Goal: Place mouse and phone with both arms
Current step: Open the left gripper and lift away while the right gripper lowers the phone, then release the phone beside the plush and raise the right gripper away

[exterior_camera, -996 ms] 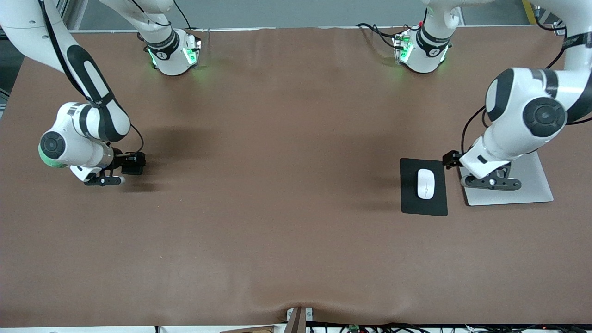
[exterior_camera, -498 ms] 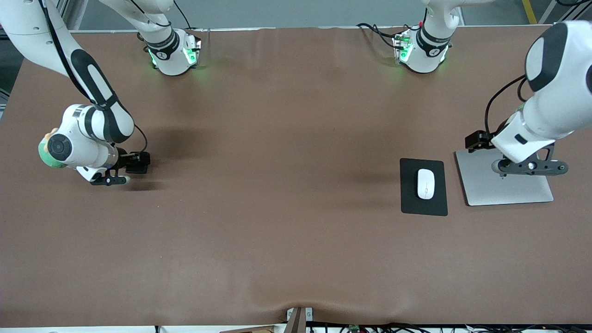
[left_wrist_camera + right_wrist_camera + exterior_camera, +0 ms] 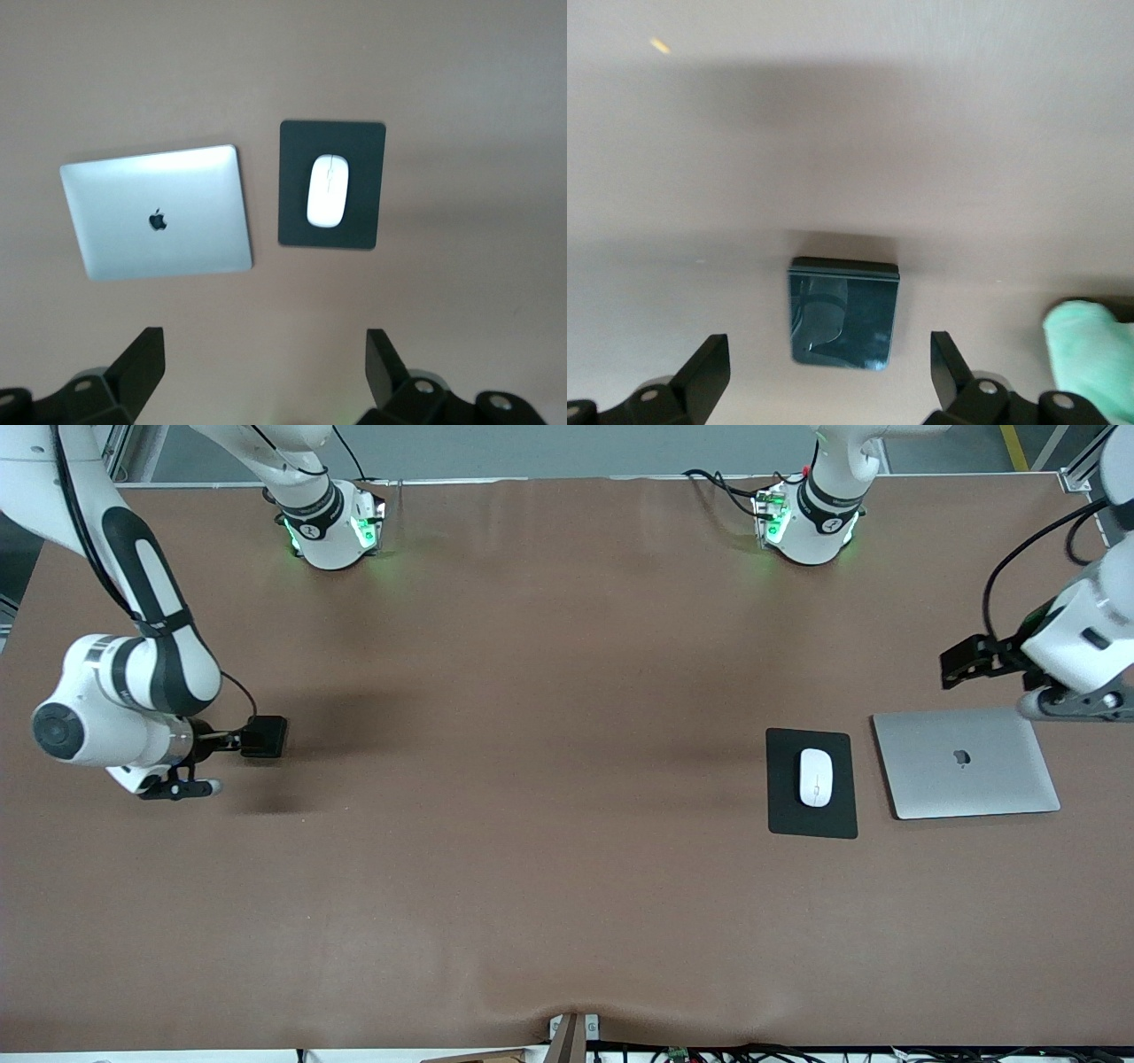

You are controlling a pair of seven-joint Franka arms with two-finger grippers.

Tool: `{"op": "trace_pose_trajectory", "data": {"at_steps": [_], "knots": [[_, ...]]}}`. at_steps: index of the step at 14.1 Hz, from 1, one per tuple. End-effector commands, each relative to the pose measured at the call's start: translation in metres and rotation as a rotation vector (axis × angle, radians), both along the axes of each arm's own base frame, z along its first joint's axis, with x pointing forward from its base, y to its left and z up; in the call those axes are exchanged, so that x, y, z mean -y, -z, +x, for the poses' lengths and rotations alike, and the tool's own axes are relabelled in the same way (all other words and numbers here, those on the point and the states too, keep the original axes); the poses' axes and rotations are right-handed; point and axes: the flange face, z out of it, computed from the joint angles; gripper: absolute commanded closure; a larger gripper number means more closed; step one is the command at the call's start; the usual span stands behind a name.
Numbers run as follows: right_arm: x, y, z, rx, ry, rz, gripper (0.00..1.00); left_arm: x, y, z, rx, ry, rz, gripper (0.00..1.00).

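The white mouse [image 3: 815,777] lies on a black mouse pad [image 3: 788,815] toward the left arm's end of the table; it also shows in the left wrist view [image 3: 326,190]. The phone [image 3: 843,312], a dark glossy slab, lies flat on the table in the right wrist view. In the front view it shows by the right gripper. My right gripper [image 3: 177,788] hangs open and empty over the phone [image 3: 828,338], not touching it. My left gripper [image 3: 1076,704] is open and empty in the air [image 3: 264,335], over the table by the laptop's edge.
A shut silver laptop [image 3: 966,775] lies beside the mouse pad [image 3: 297,221], toward the left arm's end, and shows in the left wrist view [image 3: 177,248]. A pale green object [image 3: 1090,354] lies close beside the phone. Brown cloth covers the table [image 3: 549,824].
My left gripper has risen off the laptop and drawn back toward its end of the table, uncovering the laptop. My right arm has lifted and shifted toward its own end. The mouse has not moved.
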Motion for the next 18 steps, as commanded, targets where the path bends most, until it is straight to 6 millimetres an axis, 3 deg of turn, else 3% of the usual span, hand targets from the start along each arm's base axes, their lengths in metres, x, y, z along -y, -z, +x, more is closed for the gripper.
{"op": "trace_pose_trajectory", "data": {"at_steps": [1,3,5,6,7,10,12,14,16,18], "knots": [[-0.01,-0.048,0.029,0.026,-0.021,-0.007,0.0,-0.011,-0.029,-0.026,-0.022,0.028,-0.035,0.0],[-0.01,-0.074,0.047,0.091,-0.012,0.0,0.0,-0.013,-0.041,-0.036,-0.019,0.023,-0.039,0.0],[-0.015,-0.112,0.069,0.18,-0.006,0.019,0.0,-0.012,-0.048,-0.037,-0.008,0.017,-0.04,0.0],[-0.04,-0.132,0.078,0.216,-0.049,0.009,0.0,-0.009,-0.049,-0.038,-0.011,0.017,-0.038,0.0],[-0.049,-0.142,0.079,0.232,-0.06,0.0,0.0,-0.002,-0.049,-0.038,-0.009,0.017,-0.046,0.0],[-0.044,-0.182,0.083,0.305,-0.063,-0.018,0.0,0.007,-0.048,-0.034,-0.001,0.021,-0.055,0.0],[-0.04,-0.211,0.079,0.354,-0.05,-0.032,0.0,0.007,-0.049,-0.029,0.04,0.021,-0.068,0.0],[-0.049,-0.265,0.059,0.423,-0.061,-0.037,0.0,0.011,-0.043,-0.023,0.037,0.027,-0.069,0.0],[-0.057,-0.29,0.034,0.35,-0.067,-0.032,0.0,0.007,-0.046,-0.025,0.042,0.02,-0.069,0.0],[-0.046,-0.315,0.008,0.294,-0.049,-0.03,0.0,0.006,-0.046,-0.025,0.042,0.015,-0.068,0.0]]}}
